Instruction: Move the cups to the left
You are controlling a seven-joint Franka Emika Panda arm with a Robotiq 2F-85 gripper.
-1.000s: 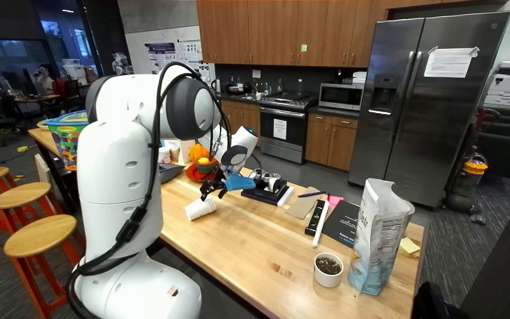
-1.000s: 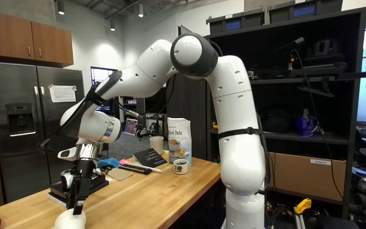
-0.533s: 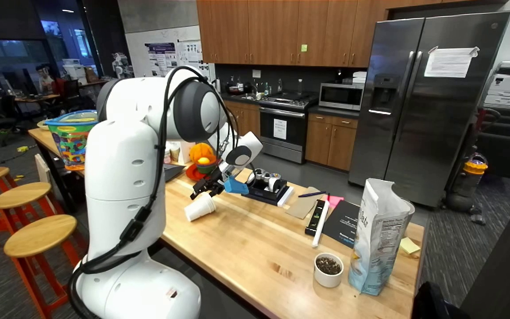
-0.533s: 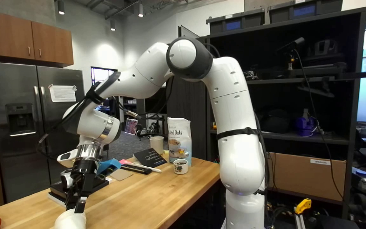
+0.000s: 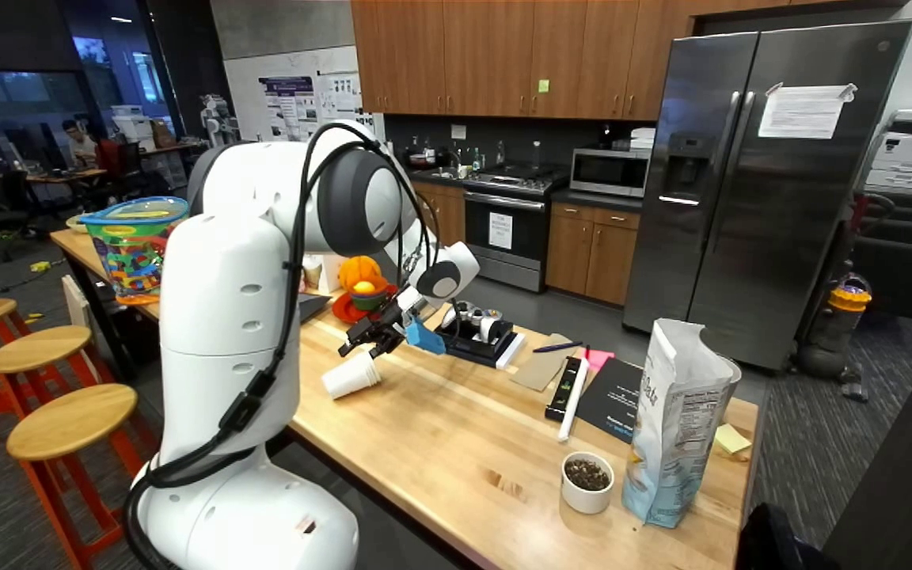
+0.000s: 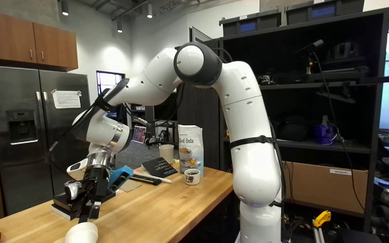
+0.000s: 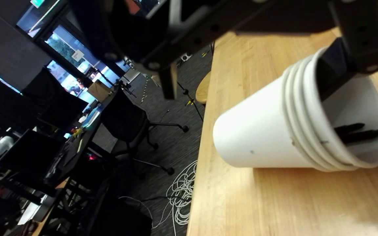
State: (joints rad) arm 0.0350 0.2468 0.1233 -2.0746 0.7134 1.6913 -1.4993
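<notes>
Smooth white cups [image 7: 258, 134], nested in a tapered stack, lie sideways near the long edge of the wooden table [image 5: 456, 443] beside the arm [image 5: 230, 293]; the black pincer [image 5: 359, 351] is spread wide, one finger [image 7: 335, 68] inside the rimmed mouth.

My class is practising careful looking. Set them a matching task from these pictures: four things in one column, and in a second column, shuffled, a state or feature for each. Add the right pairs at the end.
Column 1
1. stack of nested white cups
2. small round white pot
3. tall white-and-blue bag
4. black robot gripper

Column 2
A. jaws apart
B. printed with the word "Oats"
C. tipped sideways
D. holding loose dark bits

Right pairs: 1-C, 2-D, 3-B, 4-A
</notes>
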